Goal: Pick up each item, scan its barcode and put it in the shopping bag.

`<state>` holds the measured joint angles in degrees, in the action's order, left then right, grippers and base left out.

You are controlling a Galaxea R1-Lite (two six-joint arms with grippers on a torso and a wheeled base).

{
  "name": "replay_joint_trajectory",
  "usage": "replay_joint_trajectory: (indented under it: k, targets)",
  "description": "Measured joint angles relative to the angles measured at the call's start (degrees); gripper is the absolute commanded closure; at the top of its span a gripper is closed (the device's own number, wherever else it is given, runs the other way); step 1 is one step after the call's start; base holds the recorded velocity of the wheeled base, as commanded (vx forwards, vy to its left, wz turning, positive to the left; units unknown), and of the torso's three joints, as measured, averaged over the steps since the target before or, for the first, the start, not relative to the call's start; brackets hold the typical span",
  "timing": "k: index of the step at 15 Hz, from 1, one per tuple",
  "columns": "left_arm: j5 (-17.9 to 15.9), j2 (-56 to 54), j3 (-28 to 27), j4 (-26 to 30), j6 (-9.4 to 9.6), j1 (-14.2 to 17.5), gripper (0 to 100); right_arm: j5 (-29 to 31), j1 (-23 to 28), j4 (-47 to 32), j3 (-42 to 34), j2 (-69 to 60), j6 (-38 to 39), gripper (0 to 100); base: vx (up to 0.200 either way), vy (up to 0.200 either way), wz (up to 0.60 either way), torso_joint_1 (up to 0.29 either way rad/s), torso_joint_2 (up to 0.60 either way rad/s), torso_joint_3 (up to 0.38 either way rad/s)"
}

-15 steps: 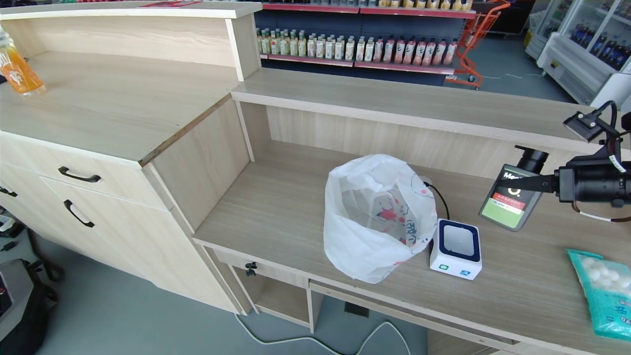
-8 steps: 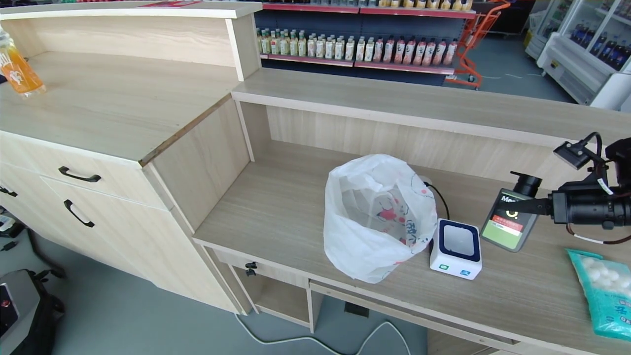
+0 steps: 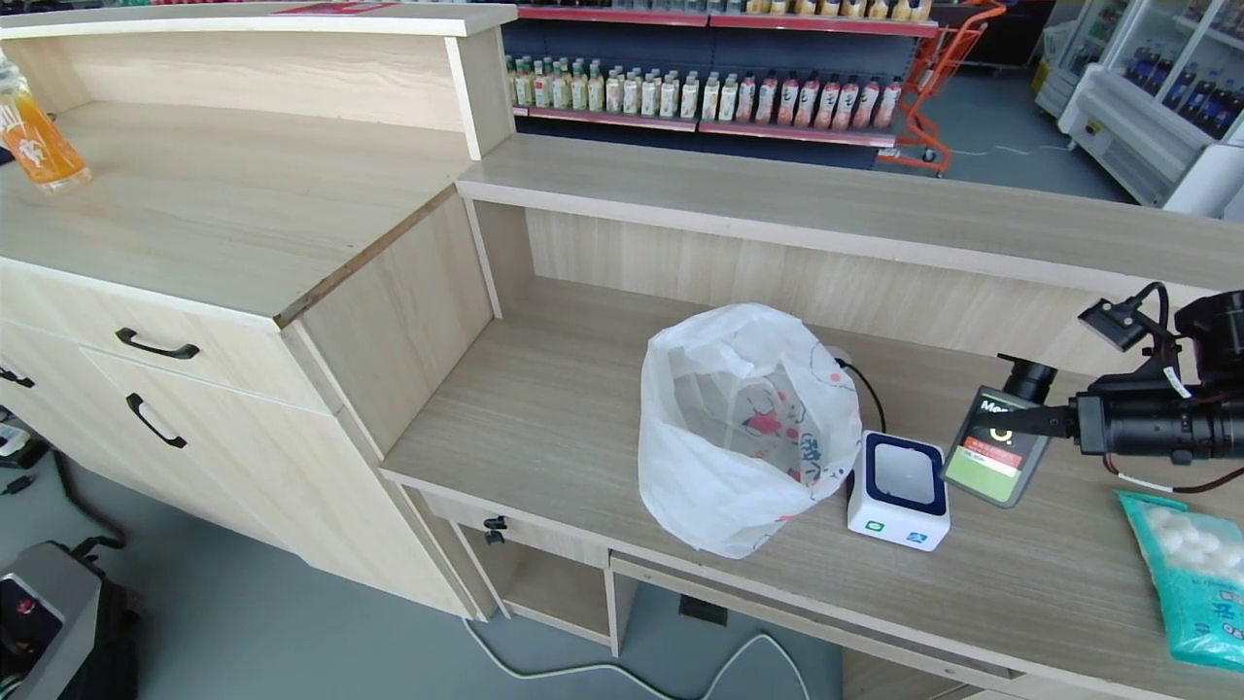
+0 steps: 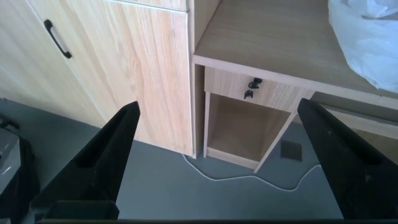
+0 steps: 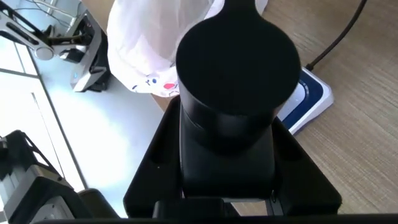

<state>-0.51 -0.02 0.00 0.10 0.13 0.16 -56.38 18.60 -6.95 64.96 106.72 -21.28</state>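
My right gripper [image 3: 1045, 420] is shut on a dark bottle [image 3: 996, 449] with a black cap and a green and red label. It holds the bottle tilted just above the counter, right beside the white and blue scanner [image 3: 899, 491]. In the right wrist view the bottle's cap [image 5: 235, 81] sits in front of the scanner [image 5: 311, 99] and the bag [image 5: 155, 43]. The white shopping bag [image 3: 743, 428] stands open to the left of the scanner. A teal packet of white balls [image 3: 1195, 574] lies at the counter's right end. My left gripper [image 4: 221, 155] hangs open over the floor beside the counter.
An orange drink bottle [image 3: 34, 126] stands on the higher counter at far left. A black cable [image 3: 865, 384] runs behind the scanner. A raised ledge [image 3: 826, 209] backs the work counter. In the left wrist view a drawer with a key [image 4: 250, 90] is below the counter edge.
My right gripper has lowered the bottle and brought it left, closer to the scanner. The bag, scanner and packet have not moved.
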Motion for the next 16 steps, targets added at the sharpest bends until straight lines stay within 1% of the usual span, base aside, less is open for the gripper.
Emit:
replay_joint_trajectory:
  k: [5,12,16]
  targets:
    - [-0.02,0.0,0.0,0.0,-0.02,0.0,0,-0.02,0.16,1.73,0.27,2.21,-0.13,100,0.0,0.0,0.0,0.0,0.0,0.0]
    - [-0.02,0.0,0.0,0.0,0.0,0.0,0,0.05,0.2,1.67,-0.44,4.22,-3.89,100,0.0,0.0,0.0,0.0,0.0,0.0]
    - [-0.02,0.0,0.0,0.0,-0.02,0.0,0,0.06,-0.02,1.84,-0.06,5.28,-3.95,100,0.0,0.0,0.0,0.0,0.0,0.0]
